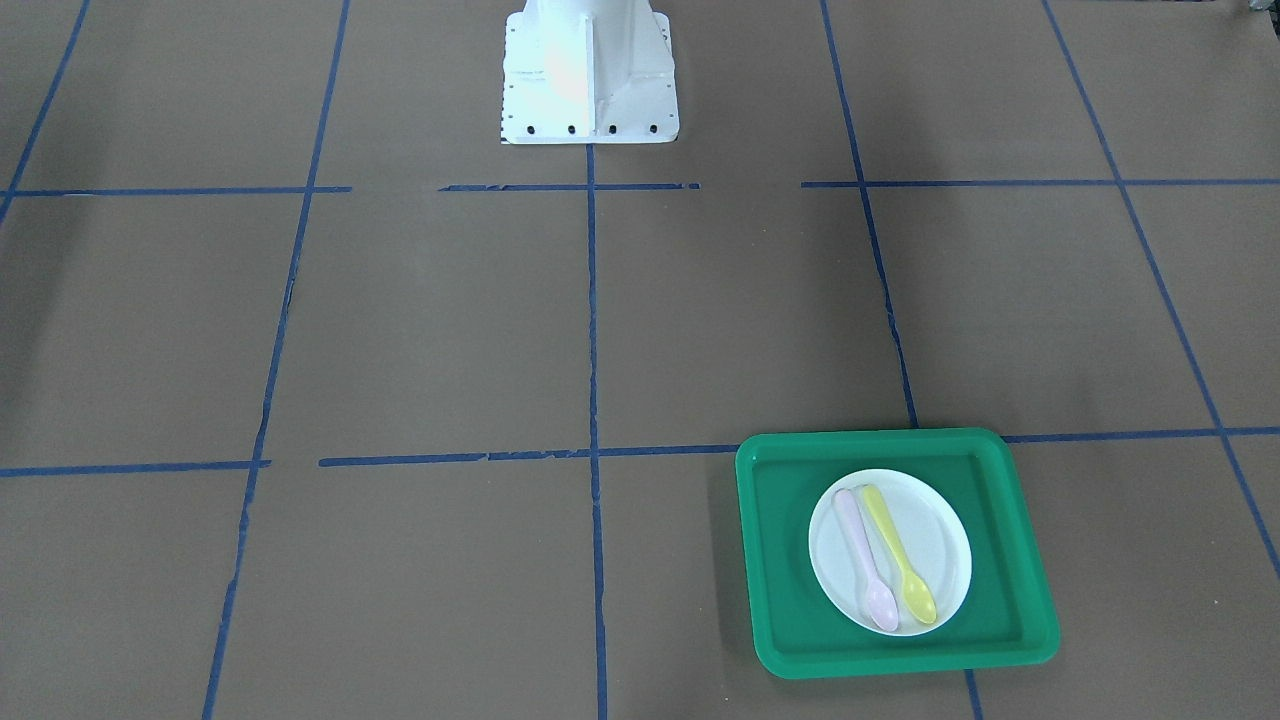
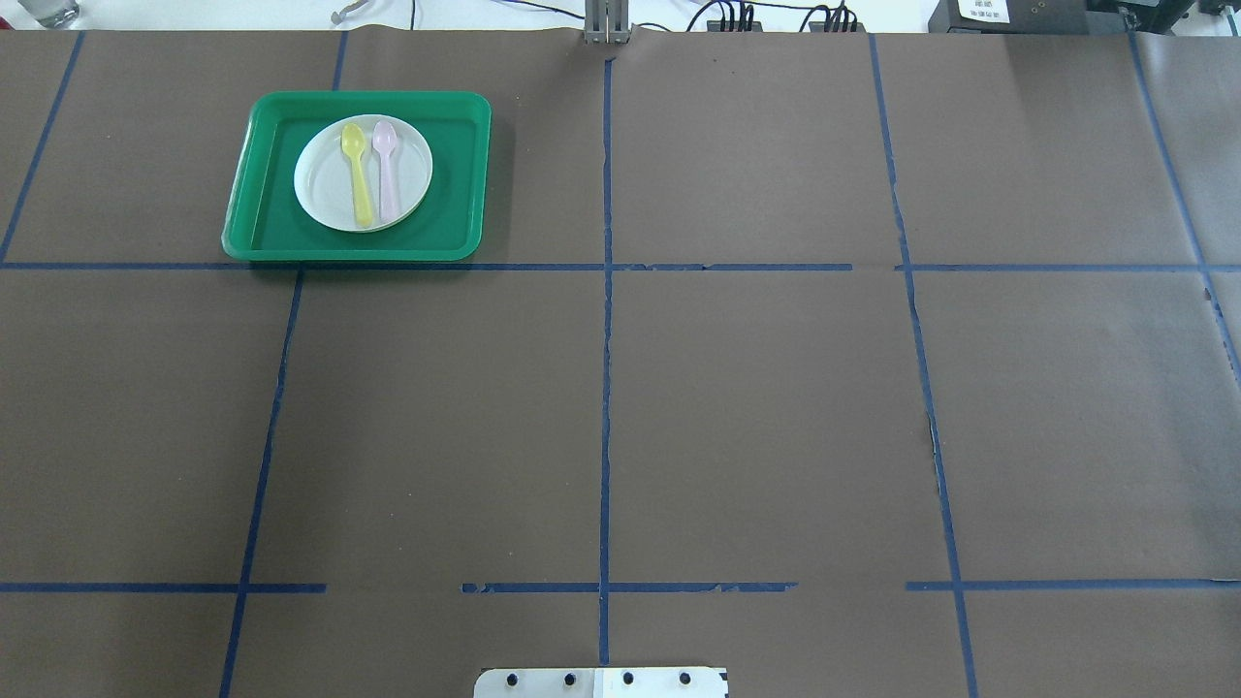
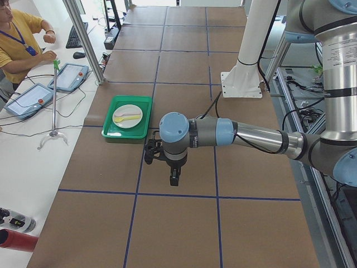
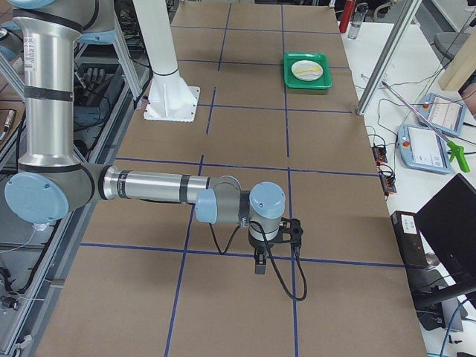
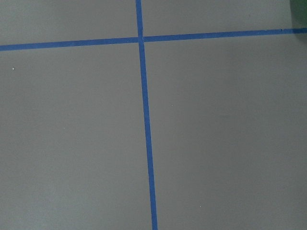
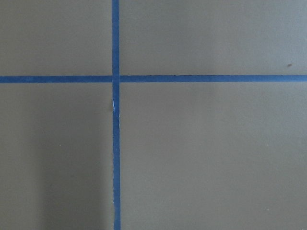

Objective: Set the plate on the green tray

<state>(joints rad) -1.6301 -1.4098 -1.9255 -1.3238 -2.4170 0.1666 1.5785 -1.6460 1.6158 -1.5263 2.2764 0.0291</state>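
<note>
The white plate (image 1: 935,540) lies flat in the middle of the green tray (image 1: 780,560), at the table's far left in the overhead view, where the plate (image 2: 320,179) and tray (image 2: 456,174) also show. A yellow spoon (image 1: 898,555) and a pink spoon (image 1: 865,560) lie side by side on the plate. My left gripper (image 3: 174,180) hangs over bare table, well short of the tray (image 3: 111,131). My right gripper (image 4: 259,266) hangs over bare table far from the tray (image 4: 306,83). Both show only in side views, so I cannot tell whether they are open or shut.
The white robot pedestal (image 1: 590,75) stands at the table's near middle edge. Blue tape lines (image 2: 606,388) grid the brown table. An operator (image 3: 17,39) and control tablets (image 3: 67,75) are beyond the tray's side; a metal post (image 3: 83,39) stands near the tray.
</note>
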